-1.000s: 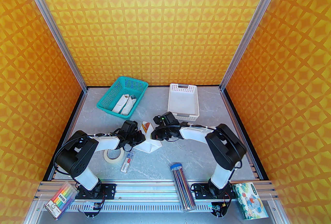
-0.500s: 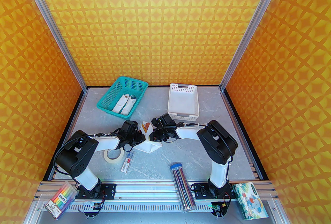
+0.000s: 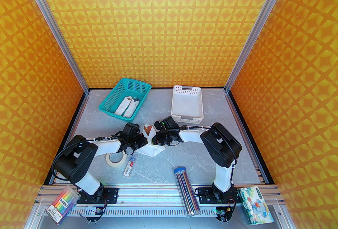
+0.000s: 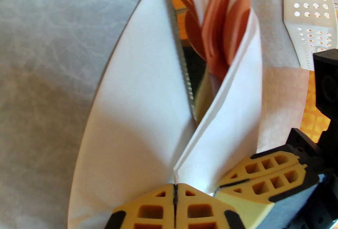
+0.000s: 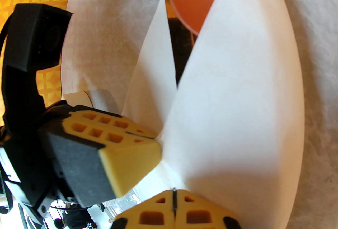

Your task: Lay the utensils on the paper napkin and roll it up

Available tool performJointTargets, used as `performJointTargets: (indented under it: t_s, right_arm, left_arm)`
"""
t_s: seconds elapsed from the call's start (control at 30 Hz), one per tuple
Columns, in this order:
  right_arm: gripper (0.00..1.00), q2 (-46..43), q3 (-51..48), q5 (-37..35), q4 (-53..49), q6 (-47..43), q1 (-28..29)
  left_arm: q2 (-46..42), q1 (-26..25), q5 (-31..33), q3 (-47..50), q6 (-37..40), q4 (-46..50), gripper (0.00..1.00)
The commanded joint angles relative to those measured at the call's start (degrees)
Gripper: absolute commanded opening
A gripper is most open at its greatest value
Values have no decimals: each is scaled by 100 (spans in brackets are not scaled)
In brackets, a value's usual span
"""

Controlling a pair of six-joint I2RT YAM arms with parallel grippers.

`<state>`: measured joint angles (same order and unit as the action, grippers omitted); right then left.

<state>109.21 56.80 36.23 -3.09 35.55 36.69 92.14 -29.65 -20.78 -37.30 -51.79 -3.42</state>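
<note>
While cone-shaped, paper napkin (image 4: 137, 106) plain white.

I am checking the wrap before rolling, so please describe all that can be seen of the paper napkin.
The paper napkin is a thin white sheet, translucent at its single far layer. Its two sides are lifted and folded toward each other, forming an open cone around the utensils, whose reddish and orange heads stick out at the far end. The left tool and the right tool each pinch a near edge, shut on it. Its lower part seems to rest on the grey table.
</note>
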Motion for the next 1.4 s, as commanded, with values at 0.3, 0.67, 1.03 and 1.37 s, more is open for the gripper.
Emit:
performJointTargets:
  t_s: [0.3, 0.67, 1.03, 1.37]
  right_arm:
    - [0, 245, -58, -204, -380, -104, -4]
    - [0, 248, -41, -232, -402, -132, -4]
    - [0, 211, -100, -279, -392, -131, 5]
    - [0, 216, -109, -283, -368, -123, 5]
  left_arm:
    - [-1201, 432, 539, -63, 667, 1924, 35]
    - [-796, 442, 768, -720, 1140, 3327, 44]
    - [-42, 314, 768, -1198, 1173, 3500, 43]
    - [74, 147, 561, -1225, 1224, 3437, 41]
